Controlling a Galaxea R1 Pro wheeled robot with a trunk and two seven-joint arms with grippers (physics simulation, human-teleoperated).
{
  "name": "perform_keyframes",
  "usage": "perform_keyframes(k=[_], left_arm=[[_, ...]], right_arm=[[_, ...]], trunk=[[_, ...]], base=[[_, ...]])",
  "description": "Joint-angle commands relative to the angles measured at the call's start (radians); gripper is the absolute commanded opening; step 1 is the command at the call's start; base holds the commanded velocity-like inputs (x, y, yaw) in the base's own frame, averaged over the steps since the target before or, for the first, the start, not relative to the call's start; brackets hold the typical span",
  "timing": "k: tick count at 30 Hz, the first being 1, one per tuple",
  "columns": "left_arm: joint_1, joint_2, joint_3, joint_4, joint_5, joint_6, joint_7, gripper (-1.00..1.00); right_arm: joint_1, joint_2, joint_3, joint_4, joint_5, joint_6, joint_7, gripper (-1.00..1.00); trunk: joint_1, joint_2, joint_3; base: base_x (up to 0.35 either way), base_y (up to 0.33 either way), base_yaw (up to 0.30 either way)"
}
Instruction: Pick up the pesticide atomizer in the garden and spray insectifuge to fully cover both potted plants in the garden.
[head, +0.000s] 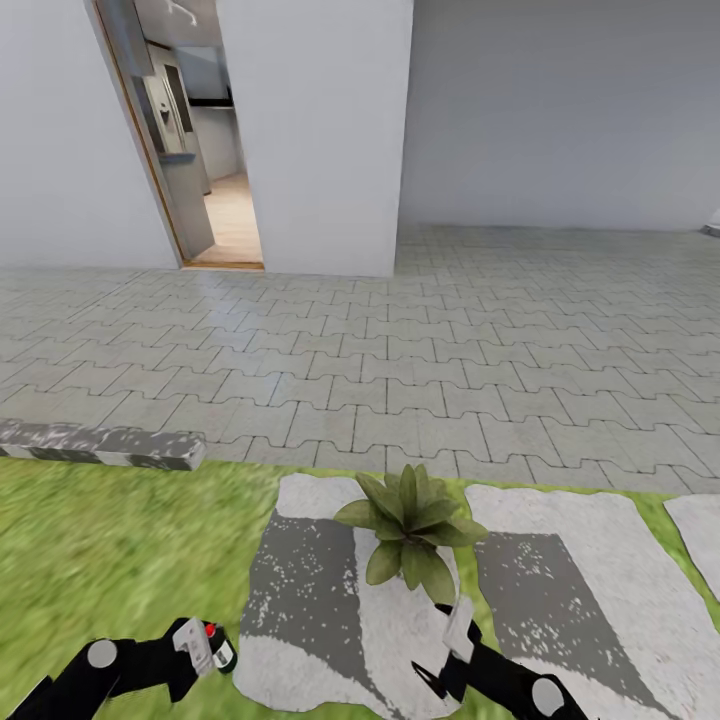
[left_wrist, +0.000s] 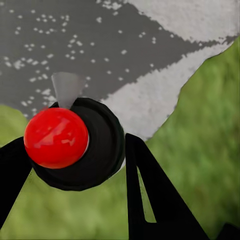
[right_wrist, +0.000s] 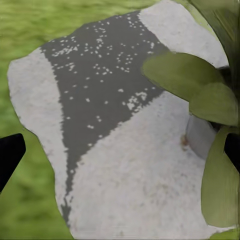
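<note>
Atomizer in hand, 1 potted plant (head: 408, 525) ahead

Left gripper (head: 190, 645) clamps the pesticide atomizer (head: 213, 645) beside the plant's stepping stone (head: 320, 600); right gripper (head: 445, 655) spread, empty. Next: aim nozzle at leaves, spray.

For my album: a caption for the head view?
Left tool holds the atomizer over grass beside a potted plant on a stepping stone.
</note>
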Motion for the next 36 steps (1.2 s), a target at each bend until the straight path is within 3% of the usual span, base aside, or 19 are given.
perform_keyframes(k=[1, 6, 7, 11, 15, 18, 21, 22, 24, 27, 29, 36], left_arm=[[-0.006, -0.002, 0.008, -0.001, -0.016, 0.001, -0.011, -1.0], [-0.035, -0.012, 0.009, -0.001, -0.043, 0.026, -0.039, -1.0], [-0.206, -0.015, 0.009, -0.001, -0.213, 0.027, -0.207, -1.0], [-0.22, -0.029, 0.009, -0.003, -0.235, 0.027, -0.249, -1.0], [-0.25, -0.043, 0.007, -0.004, -0.242, 0.028, -0.304, -1.0], [-0.265, -0.056, -0.002, -0.004, -0.259, 0.028, -0.327, -1.0], [-0.283, -0.082, -0.011, -0.014, -0.302, 0.034, -0.35, -1.0], [-0.287, -0.093, -0.013, -0.02, -0.319, 0.041, -0.356, -1.0], [-0.294, -0.128, -0.017, -0.04, -0.361, 0.078, -0.372, -1.0], [-0.297, -0.158, -0.019, -0.061, -0.39, 0.108, -0.381, -1.0], [-0.299, -0.176, -0.02, -0.07, -0.399, 0.118, -0.383, -1.0], [-0.31, -0.201, -0.02, -0.073, -0.401, 0.12, -0.385, -1.0]], right_arm=[[-0.004, 0.003, 0.001, -0.006, 0.007, -0.004, 0.004, 1.0], [-0.033, 0.032, 0.002, -0.034, 0.005, 0.011, 0.032, 1.0], [-0.127, 0.072, 0.002, -0.094, 0.004, 0.053, 0.169, 1.0], [-0.178, 0.109, 0.002, -0.093, 0.003, 0.144, 0.215, 1.0], [-0.225, 0.146, 0.002, -0.096, 0.003, 0.188, 0.311, 1.0], [-0.24, 0.151, 0.002, -0.097, 0.002, 0.193, 0.329, 1.0], [-0.248, 0.152, 0.002, -0.098, 0.002, 0.194, 0.337, 1.0], [-0.249, 0.153, 0.002, -0.098, 0.002, 0.195, 0.338, -1.0], [-0.25, 0.153, 0.001, -0.099, 0.002, 0.195, 0.339, -1.0], [-0.251, 0.153, 0.001, -0.1, 0.002, 0.195, 0.352, -1.0], [-0.252, 0.153, 0.001, -0.1, 0.002, 0.195, 0.372, -1.0], [-0.255, 0.153, 0.002, -0.1, 0.002, 0.195, 0.38, -1.0]], trunk=[[0.0, 0.0, -0.001], [0.0, 0.0, -0.001], [0.0, 0.0, -0.001], [0.0, 0.0, -0.001], [0.0, 0.0, -0.001], [0.0, 0.0, -0.001], [0.0, 0.0, -0.001], [0.0, 0.0, -0.001], [0.0, 0.0, -0.001], [0.0, 0.0, -0.001], [0.0, 0.0, -0.001], [0.0, 0.0, -0.001]], base=[[0.0, 0.0, 0.0], [0.0, 0.0, 0.0], [0.0, 0.0, 0.0], [0.0, 0.0, 0.0], [0.0, 0.0, 0.0], [0.0, 0.0, 0.0], [0.0, 0.0, 0.0], [0.0, 0.0, 0.0], [0.0, 0.0, 0.0], [0.0, 0.0, 0.0], [0.0, 0.0, 0.0], [0.0, 0.0, 0.0]])
